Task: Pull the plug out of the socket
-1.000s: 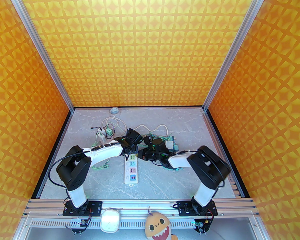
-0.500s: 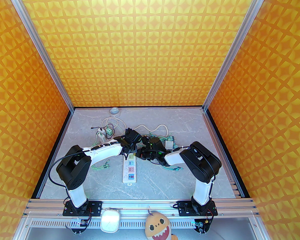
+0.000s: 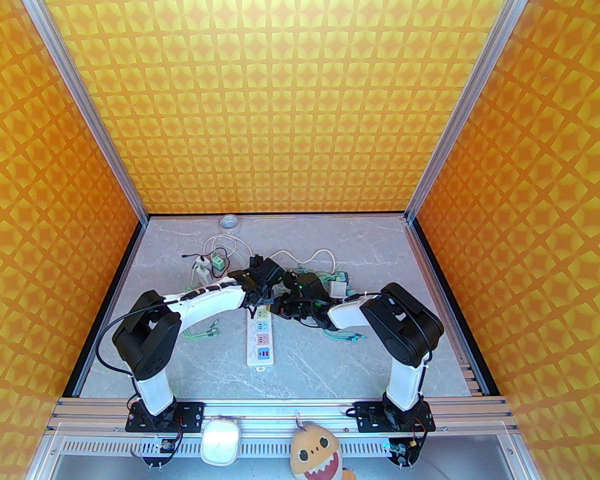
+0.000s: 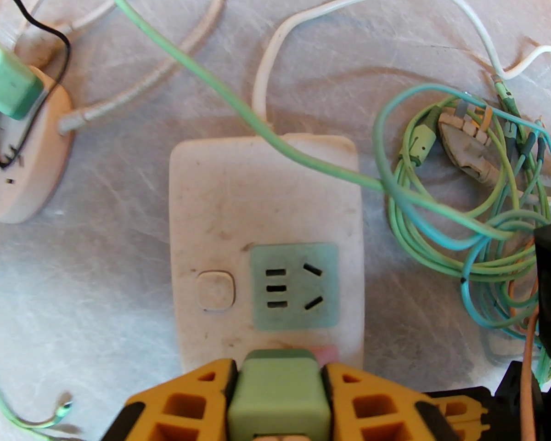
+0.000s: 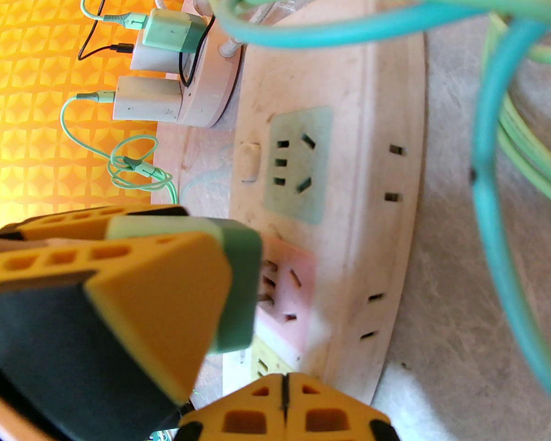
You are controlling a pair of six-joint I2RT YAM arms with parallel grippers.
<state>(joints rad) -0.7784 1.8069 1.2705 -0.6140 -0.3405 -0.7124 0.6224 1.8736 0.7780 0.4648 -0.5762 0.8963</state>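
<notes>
Green plug (image 4: 279, 400) sits at six o'clock in the left wrist view, clamped by the left claw (image 4: 278, 377), its prongs seemingly in the pink socket (image 5: 294, 292). The right claw (image 5: 283, 400), closed on nothing, sits by the power strip (image 4: 238, 191). Best to pin the strip and pull straight out without rocking.

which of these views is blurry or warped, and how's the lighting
Left wrist: fisheye bends the edges, the power strip in the middle is sharp, the green plug at the bottom is soft. Right wrist: the cables close to the lens are blurred, and the wall glows orange. Top external: even light, faint shadows, the wide lens splays the frame posts.
</notes>
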